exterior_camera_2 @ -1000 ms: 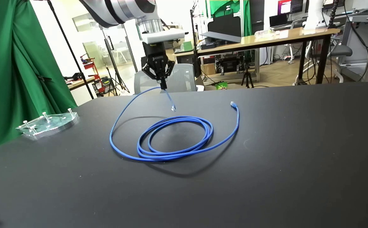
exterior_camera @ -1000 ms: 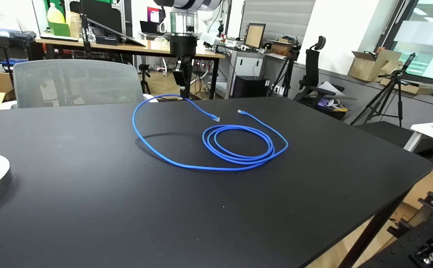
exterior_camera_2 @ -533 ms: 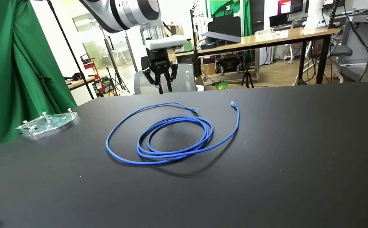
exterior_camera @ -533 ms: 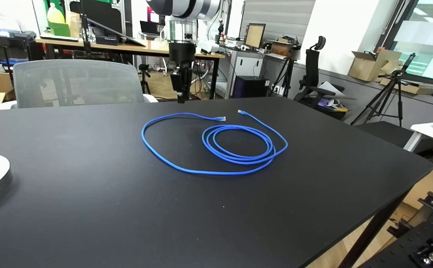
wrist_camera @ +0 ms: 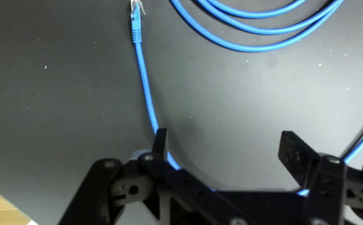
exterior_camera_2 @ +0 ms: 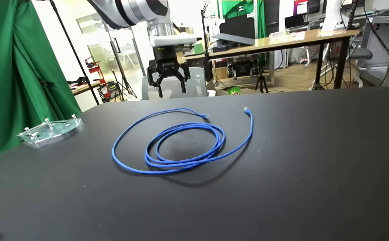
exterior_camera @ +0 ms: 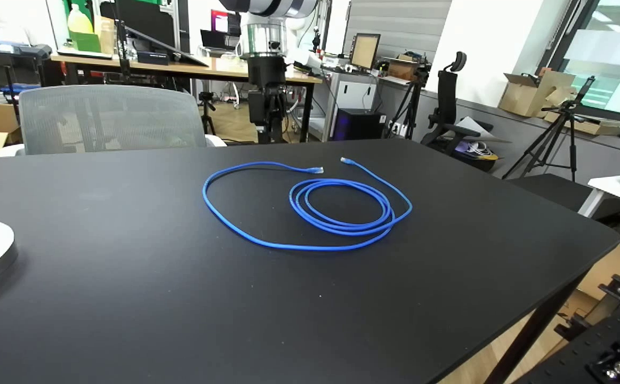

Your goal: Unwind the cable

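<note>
Bright light surrounds me; in an exterior view a wall (exterior_camera: 488, 48) washes out white; glare pales the counter (wrist_camera: 256, 97) below me — the cable (wrist_camera: 144, 78) throws soft shadows; up close, my jaws look blurred.

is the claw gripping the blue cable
No, in an exterior view the claw hangs with its jaws apart, holding nothing, while the cable rests on the table.
</note>
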Robot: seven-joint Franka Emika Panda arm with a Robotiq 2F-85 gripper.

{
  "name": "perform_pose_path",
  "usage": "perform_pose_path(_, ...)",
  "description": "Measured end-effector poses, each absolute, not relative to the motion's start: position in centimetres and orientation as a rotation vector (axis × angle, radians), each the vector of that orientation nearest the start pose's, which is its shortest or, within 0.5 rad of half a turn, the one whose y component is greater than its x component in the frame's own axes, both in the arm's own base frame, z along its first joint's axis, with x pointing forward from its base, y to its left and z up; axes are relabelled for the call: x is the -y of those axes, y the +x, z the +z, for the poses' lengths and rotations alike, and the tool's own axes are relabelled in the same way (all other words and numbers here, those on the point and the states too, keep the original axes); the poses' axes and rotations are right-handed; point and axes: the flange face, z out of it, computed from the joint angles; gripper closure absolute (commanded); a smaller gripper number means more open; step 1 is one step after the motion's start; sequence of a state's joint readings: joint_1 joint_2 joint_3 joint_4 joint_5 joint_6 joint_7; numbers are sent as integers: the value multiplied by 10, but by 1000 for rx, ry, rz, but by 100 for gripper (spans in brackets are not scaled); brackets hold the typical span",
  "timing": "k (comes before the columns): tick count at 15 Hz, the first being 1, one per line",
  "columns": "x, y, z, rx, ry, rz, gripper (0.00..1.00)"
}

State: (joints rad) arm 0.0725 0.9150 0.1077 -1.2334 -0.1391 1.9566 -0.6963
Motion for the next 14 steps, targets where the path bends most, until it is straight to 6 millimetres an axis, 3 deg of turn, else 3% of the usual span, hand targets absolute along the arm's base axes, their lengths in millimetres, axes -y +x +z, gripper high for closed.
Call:
perform_pose_path(8, -60, 674, 176, 1104, -2811, 356, 0)
perform_pose_path(14, -43, 634, 168, 882, -2827, 302, 0)
